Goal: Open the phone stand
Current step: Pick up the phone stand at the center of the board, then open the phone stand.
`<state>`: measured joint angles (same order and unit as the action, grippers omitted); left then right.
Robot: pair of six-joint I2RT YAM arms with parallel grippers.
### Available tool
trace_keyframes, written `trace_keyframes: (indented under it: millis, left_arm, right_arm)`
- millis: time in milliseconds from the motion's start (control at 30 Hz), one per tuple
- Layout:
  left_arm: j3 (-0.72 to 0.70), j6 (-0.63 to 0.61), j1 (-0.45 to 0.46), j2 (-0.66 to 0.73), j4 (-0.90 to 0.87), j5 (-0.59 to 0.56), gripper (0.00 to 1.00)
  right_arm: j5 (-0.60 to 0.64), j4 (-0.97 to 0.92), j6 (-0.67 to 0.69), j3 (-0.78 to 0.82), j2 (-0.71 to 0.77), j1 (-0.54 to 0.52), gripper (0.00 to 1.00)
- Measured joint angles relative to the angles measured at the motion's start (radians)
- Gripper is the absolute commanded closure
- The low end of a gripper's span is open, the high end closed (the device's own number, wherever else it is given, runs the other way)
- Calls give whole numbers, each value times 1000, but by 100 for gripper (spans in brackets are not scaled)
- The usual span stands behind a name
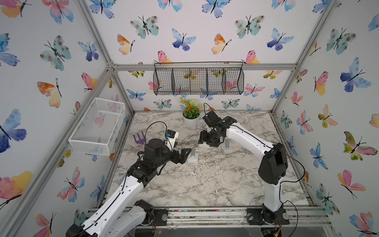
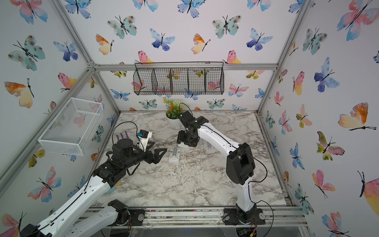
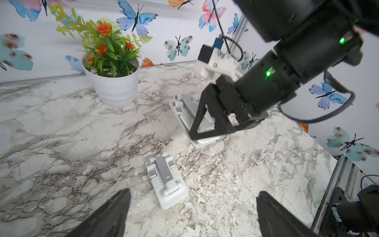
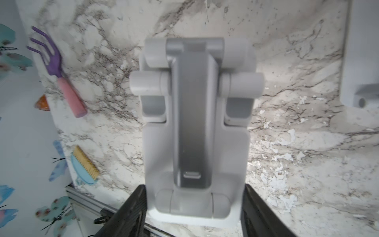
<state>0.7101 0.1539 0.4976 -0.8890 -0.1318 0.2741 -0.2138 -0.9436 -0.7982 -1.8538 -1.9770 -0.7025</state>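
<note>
Listing hazards: right gripper (image 4: pixel 193 190) clamped on stand (image 4: pixel 194 123) base, just before pot (image 3: pixel 117 90); left gripper (image 3: pixel 192 192) spread, empty, near second stand (image 3: pixel 167 184), farther from pot. We judge the hold may slip once prying starts, or left grabs the wrong stand.

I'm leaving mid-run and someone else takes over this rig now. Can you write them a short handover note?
Left pincer: open and empty, hovering just short of the near phone stand.
Right pincer: closed on the base sides of the far phone stand, which is close to the plant pot.
A third stand lies to the right of the far one.
Done: the far stand is gripped. It and the near stand are both folded flat.
Left: swing the gripped stand's arm up to open it.
</note>
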Motion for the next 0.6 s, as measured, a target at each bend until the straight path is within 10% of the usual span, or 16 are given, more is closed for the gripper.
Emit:
trace_keyframes:
  millis: [600]
  left_arm:
    - [-113, 82, 24, -201, 445, 1, 2]
  right_arm:
    - [-470, 492, -465, 464, 279, 117, 69]
